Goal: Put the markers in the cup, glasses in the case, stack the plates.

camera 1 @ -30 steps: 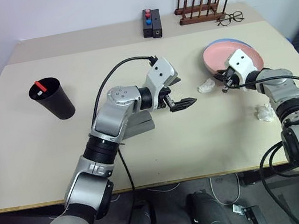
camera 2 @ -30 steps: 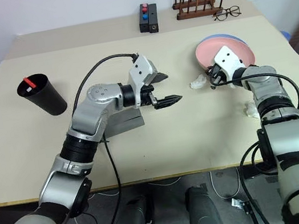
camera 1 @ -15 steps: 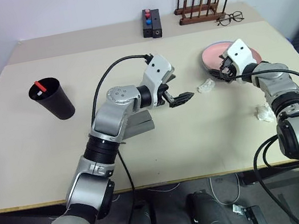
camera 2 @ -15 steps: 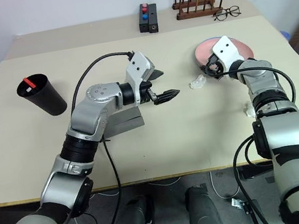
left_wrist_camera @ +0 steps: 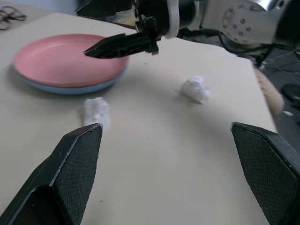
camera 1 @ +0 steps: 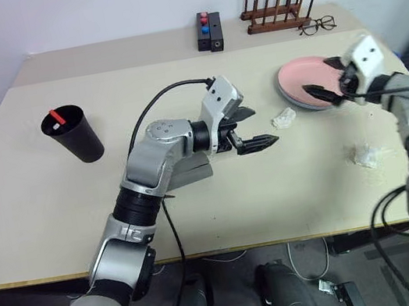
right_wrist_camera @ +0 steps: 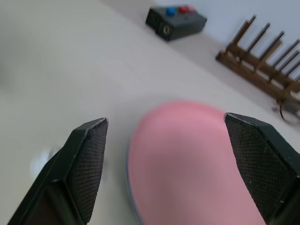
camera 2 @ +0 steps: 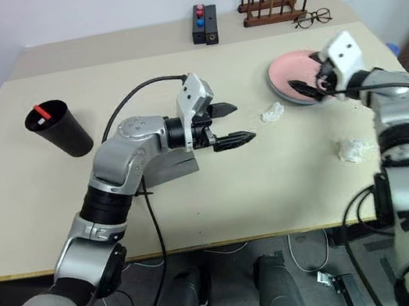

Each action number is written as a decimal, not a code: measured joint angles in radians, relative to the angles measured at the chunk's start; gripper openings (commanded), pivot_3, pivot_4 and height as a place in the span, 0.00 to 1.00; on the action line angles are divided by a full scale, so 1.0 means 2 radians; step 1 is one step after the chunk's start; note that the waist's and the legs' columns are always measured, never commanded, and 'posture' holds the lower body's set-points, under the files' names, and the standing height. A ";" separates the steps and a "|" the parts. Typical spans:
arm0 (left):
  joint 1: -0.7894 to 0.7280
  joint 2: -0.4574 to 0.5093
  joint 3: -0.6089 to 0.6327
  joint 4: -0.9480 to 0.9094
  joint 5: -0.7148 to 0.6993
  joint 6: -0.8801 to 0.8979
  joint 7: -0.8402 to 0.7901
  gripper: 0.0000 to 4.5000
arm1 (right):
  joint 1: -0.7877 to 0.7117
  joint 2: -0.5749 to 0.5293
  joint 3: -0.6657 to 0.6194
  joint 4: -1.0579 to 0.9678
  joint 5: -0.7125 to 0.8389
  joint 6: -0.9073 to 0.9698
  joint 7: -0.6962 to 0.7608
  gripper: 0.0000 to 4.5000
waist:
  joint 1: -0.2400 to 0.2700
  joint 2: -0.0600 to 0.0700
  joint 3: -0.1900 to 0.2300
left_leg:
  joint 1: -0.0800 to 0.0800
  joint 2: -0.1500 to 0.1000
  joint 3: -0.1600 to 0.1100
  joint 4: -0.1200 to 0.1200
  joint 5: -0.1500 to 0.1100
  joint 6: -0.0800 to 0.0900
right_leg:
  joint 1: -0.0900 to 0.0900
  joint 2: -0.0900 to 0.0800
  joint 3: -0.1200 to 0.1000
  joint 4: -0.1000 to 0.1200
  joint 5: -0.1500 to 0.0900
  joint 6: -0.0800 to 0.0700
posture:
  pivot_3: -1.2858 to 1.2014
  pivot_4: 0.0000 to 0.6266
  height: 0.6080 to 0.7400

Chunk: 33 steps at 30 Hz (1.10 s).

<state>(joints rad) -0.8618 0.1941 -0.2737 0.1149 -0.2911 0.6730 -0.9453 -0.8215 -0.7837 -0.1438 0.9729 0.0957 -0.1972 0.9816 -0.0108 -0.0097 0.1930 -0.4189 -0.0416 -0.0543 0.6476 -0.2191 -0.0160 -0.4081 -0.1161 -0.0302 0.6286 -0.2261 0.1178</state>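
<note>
Pink plate [camera 2: 295, 76] sat stacked on blue plate [left_wrist_camera: 70, 89]; both looked rigid, light, best gripped at rim. Right gripper [camera 2: 310, 85] and left gripper [camera 2: 225, 124] were apart, empty.

Right end effector [camera 2: 312, 86], jaws apart, hovers over the stacked plates [camera 2: 290, 74].

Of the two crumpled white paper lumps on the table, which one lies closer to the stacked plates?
The paper lump just beside the pink plate, between it and the left gripper. The other lump lies apart, nearer the table's front edge.
</note>
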 measured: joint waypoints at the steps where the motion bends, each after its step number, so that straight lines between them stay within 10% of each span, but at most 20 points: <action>1: 0.001 0.003 -0.006 0.001 0.000 0.000 -0.006 1.00 | 0.032 -0.013 -0.006 -0.031 0.010 0.023 0.014 0.89 | 0.000 0.000 0.000 | 0.000 0.000 0.000 0.000 0.000 0.000 | 0.000 0.000 0.000 0.000 0.000 0.000 | 0.52 0.24 1.00; 10: -0.006 0.001 -0.034 0.042 0.011 -0.037 -0.042 1.00 | 0.276 -0.099 -0.081 -0.244 0.085 0.213 0.063 0.89 | -0.001 0.001 0.000 | 0.000 0.001 0.000 0.000 0.000 0.000 | 0.000 0.000 0.000 0.000 0.000 0.000 | 0.52 0.24 1.00; 24: -0.024 -0.003 -0.038 0.065 0.022 -0.059 -0.060 1.00 | 0.330 -0.083 -0.088 -0.280 0.111 0.267 0.048 0.89 | 0.001 0.001 0.000 | 0.000 0.001 0.000 0.000 0.000 0.000 | 0.000 0.000 0.001 0.000 0.000 0.000 | 0.52 0.24 1.00; 27: -0.024 0.002 -0.038 0.064 0.022 -0.058 -0.062 1.00 | 0.326 -0.074 -0.082 -0.266 0.110 0.264 0.046 0.71 | 0.000 0.001 0.000 | 0.000 0.001 0.000 0.000 0.000 0.000 | 0.000 0.000 0.001 0.000 0.000 0.000 | 0.52 0.24 1.00; 33: -0.019 0.014 -0.039 0.053 0.022 -0.055 -0.073 1.00 | 0.317 -0.071 -0.072 -0.263 0.110 0.259 0.043 0.01 | 0.000 0.001 0.000 | 0.000 0.001 0.000 0.000 0.000 0.000 | 0.000 0.000 0.001 0.000 0.000 0.000 | 0.52 0.24 1.00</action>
<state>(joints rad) -0.8997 0.2226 -0.3517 0.2205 -0.2480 0.5625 -1.0922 -0.1882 -0.9261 -0.2875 0.4473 0.3158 0.3200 1.0668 -0.0100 -0.0086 0.1925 -0.4182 -0.0401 -0.0548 0.6484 -0.2194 -0.0156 -0.4084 -0.1164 -0.0291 0.6287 -0.2265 0.1179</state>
